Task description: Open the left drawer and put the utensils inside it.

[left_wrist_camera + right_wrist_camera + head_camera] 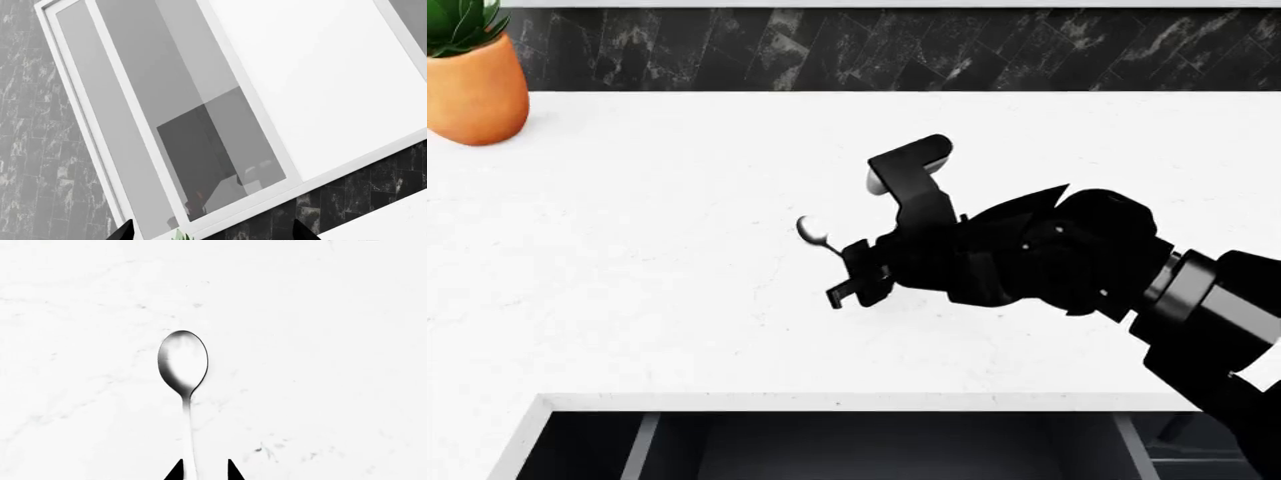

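Glossy oval-bowled silver spoon [183, 365] on white veined marble counter [627, 250]; right jaws narrowly astride its thin handle; left jaws apart.

White countertop [627, 250] with faint grey veining. Silver spoon [183, 362] at centre, its bowl shading from pale to dark at the rim. Black gripper [851, 282] and arm at right. Orange pot [475, 92] with green leaves, upper left. Black marbled wall tiles [894, 50] with white streaks. Dark grey drawer [881, 448] interior along the bottom.
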Robot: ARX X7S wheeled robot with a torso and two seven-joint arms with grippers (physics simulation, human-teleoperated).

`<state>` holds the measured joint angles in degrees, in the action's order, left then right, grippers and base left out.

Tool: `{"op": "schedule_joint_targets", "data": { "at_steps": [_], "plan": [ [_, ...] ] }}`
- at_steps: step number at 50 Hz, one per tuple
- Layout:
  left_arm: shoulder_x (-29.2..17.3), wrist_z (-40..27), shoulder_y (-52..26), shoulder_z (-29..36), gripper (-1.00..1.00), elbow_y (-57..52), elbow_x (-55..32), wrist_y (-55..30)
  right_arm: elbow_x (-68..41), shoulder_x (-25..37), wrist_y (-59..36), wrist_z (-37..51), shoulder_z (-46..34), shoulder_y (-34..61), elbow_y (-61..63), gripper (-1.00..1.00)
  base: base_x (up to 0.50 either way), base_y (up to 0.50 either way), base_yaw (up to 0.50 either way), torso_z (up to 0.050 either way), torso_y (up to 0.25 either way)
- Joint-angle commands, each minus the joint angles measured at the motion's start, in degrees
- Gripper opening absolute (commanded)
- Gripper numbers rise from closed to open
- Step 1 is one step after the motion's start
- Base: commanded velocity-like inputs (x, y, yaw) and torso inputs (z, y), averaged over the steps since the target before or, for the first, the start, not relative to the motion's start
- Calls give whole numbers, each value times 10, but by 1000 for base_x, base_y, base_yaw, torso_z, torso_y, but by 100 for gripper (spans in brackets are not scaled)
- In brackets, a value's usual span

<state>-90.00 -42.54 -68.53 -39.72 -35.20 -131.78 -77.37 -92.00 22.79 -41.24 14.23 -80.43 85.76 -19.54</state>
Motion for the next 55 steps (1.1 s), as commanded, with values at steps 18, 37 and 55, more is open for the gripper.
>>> {"op": "schedule_joint_targets", "data": {
  "at_steps": [18, 37, 55],
  "plan": [
    [0, 3, -5, 2, 100, 0, 2, -1, -2, 27, -25, -24, -54, -22, 79, -100, 0, 0, 0, -1, 0],
    [0, -2, -6, 5, 100, -1, -2, -1, -22, 68, -5, 53, -9, 17, 110, -100, 0, 0, 0, -1, 0],
    [0, 3, -9, 7, 100, -1, 3, 0, -28, 115, 18, 101, 27, 40, 213, -100, 0, 0, 0, 0, 0]
  ]
}}
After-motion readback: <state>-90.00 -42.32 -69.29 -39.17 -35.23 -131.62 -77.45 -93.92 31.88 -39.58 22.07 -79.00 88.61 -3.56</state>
